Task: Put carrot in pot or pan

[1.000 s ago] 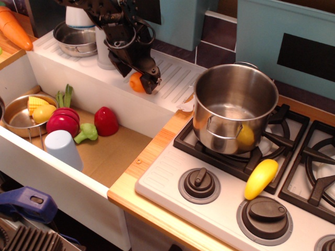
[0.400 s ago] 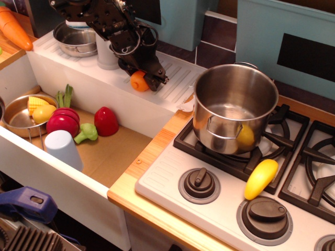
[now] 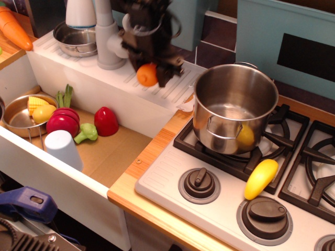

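The black, motion-blurred gripper point(image 3: 155, 73) is clamped on the round, smooth plastic orange point(image 3: 147, 75), now lifted off the ribbed white drainboard point(image 3: 180, 78) and nearer the tall shiny steel pot point(image 3: 235, 107) than 0.4 s ago. A yellow oblong toy point(image 3: 261, 178) lies on the stove, well apart.

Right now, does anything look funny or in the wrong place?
The yellow toy lies on the stove behind the middle knob, not in any dish. The blue cup stands upside down in the sink. The gripper holds the orange up, left of the pot.
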